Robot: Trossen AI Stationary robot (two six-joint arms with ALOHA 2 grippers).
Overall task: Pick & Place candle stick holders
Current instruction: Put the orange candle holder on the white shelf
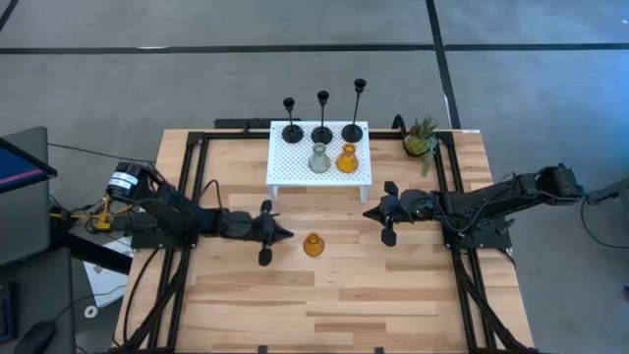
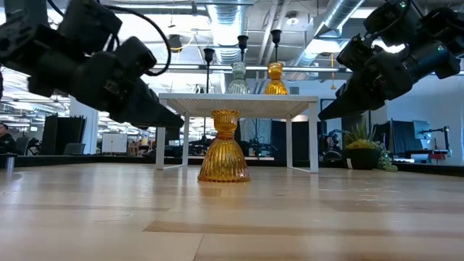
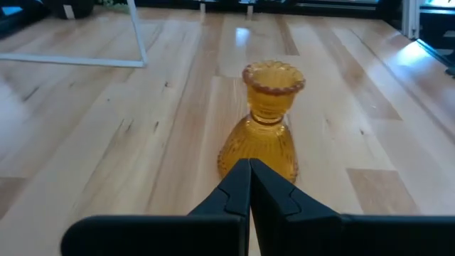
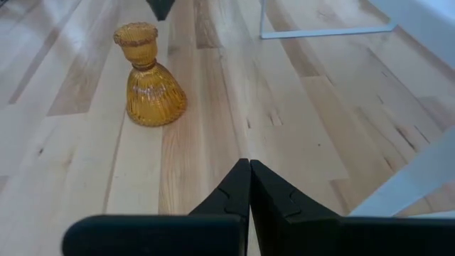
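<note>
An amber glass holder (image 1: 314, 245) stands upright on its wide base on the bare table, in front of the white perforated stand (image 1: 295, 162); it also shows in the low view (image 2: 224, 148). On the stand are three thin black holders (image 1: 322, 126), a grey-green glass one (image 1: 319, 159) and a second amber one (image 1: 347, 158). My left gripper (image 1: 287, 234) is shut and empty, just left of the amber holder (image 3: 264, 117). My right gripper (image 1: 370, 211) is shut and empty, right of it (image 4: 151, 78), near the stand's front right leg.
A small potted green plant (image 1: 421, 138) stands at the table's far right, beside the stand. The near half of the wooden table (image 1: 324, 305) is bare wood. Black frame rails (image 1: 187, 197) run along both sides.
</note>
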